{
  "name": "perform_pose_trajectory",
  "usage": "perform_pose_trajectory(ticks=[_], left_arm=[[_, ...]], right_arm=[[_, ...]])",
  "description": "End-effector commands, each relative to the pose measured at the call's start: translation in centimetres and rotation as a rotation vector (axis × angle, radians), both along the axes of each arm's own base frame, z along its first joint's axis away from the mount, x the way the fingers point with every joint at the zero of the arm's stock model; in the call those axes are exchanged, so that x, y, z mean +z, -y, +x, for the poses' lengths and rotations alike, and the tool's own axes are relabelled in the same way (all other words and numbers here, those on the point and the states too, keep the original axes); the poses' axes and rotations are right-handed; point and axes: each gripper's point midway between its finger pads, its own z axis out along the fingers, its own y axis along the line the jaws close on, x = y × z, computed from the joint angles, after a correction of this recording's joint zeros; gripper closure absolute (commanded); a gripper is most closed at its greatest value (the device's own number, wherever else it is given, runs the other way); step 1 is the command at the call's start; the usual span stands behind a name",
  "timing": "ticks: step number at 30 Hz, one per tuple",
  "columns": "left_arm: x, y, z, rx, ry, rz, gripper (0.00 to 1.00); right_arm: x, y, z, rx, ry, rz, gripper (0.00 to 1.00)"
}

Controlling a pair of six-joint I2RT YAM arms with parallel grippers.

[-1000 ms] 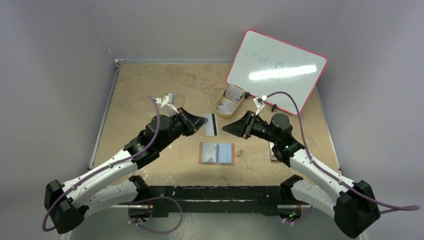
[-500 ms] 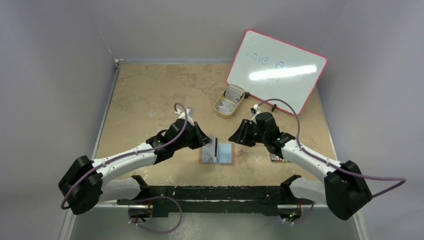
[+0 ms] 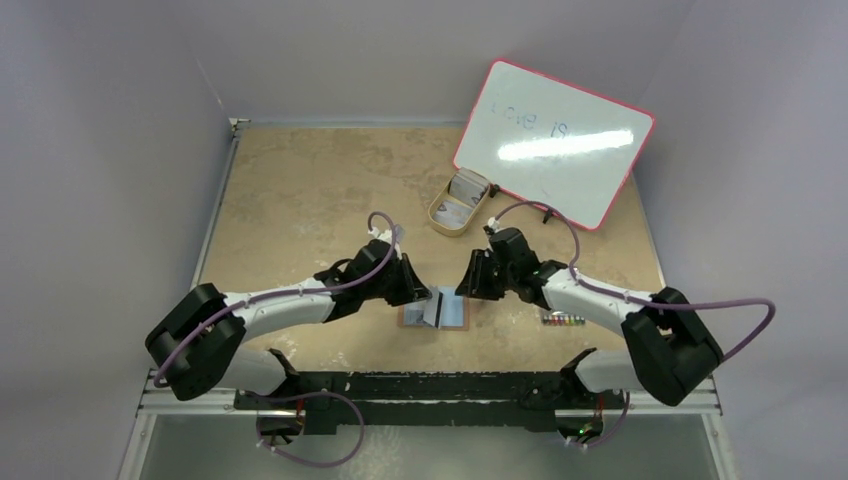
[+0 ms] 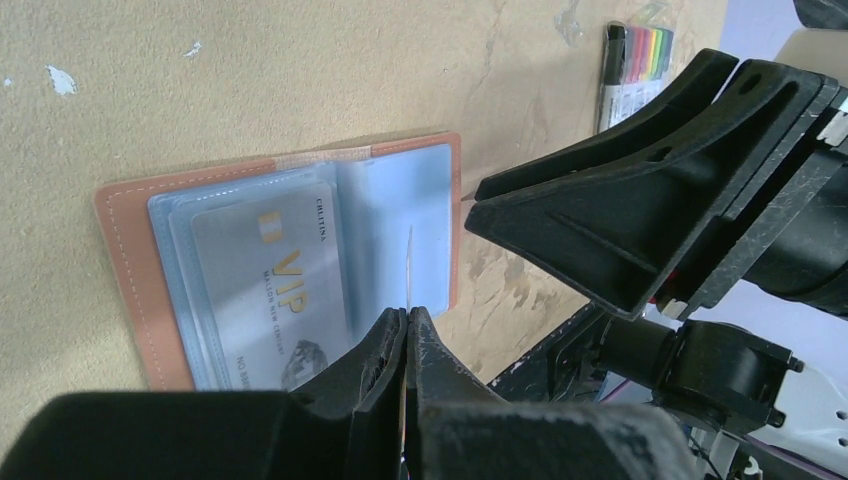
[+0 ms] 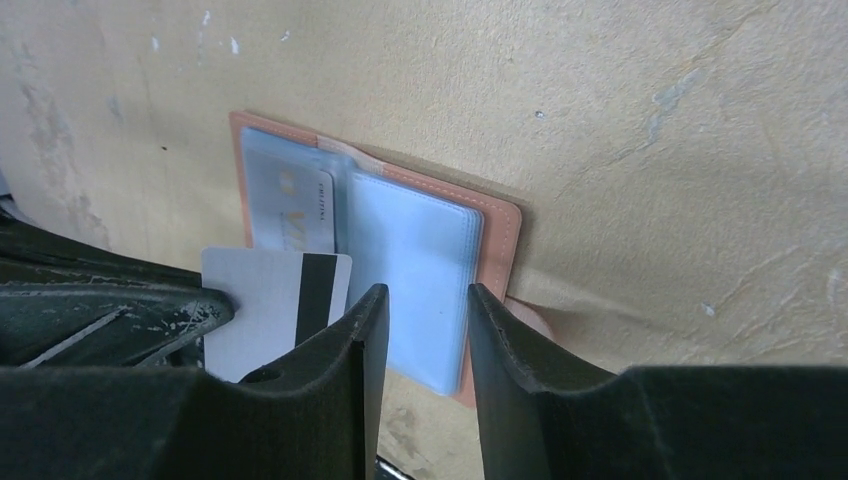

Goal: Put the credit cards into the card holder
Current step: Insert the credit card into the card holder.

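Note:
The card holder lies open near the table's front edge, reddish-brown with clear blue sleeves; a grey VIP card sits in its left side. My left gripper is shut on a whitish credit card with a dark stripe, held on edge just above the holder's middle; that card shows edge-on in the left wrist view. My right gripper is open and empty, its fingertips low over the holder's right sleeve, close beside the left gripper.
A tan oval tray holding cards stands behind the holder, next to a leaning whiteboard. A pack of coloured markers lies right of the holder, also in the left wrist view.
The left gripper took the striped card from the table's middle and carried it toward the front, over the open holder. The right gripper moved down and toward the front to the holder's right side.

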Motion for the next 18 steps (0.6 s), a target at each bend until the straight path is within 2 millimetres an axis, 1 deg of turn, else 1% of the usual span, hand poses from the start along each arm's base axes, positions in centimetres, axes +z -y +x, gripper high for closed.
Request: perform_pose_trajectory(ticks=[1, 7, 10, 13, 18], left_arm=[[0.6, 0.5, 0.2, -0.011, 0.023, -0.036, 1.0], [0.1, -0.1, 0.2, -0.004, 0.02, -0.002, 1.0], [-0.3, -0.7, 0.2, 0.006, 0.025, 0.034, 1.0], [-0.4, -1.2, 0.2, 0.014, 0.026, 0.06, 1.0], [-0.8, -1.2, 0.2, 0.012, 0.024, 0.068, 1.0]], right_arm=[[0.9, -1.1, 1.4, 0.026, 0.068, -0.027, 0.64], [-1.1, -1.0, 0.9, 0.035, 0.029, -0.091, 0.69], [-1.6, -0.8, 0.7, 0.031, 0.021, -0.127, 0.71], [-1.7, -0.6, 0.7, 0.026, 0.026, -0.159, 0.73], [-2.0, -0.6, 0.6, 0.028, 0.02, -0.167, 0.74]])
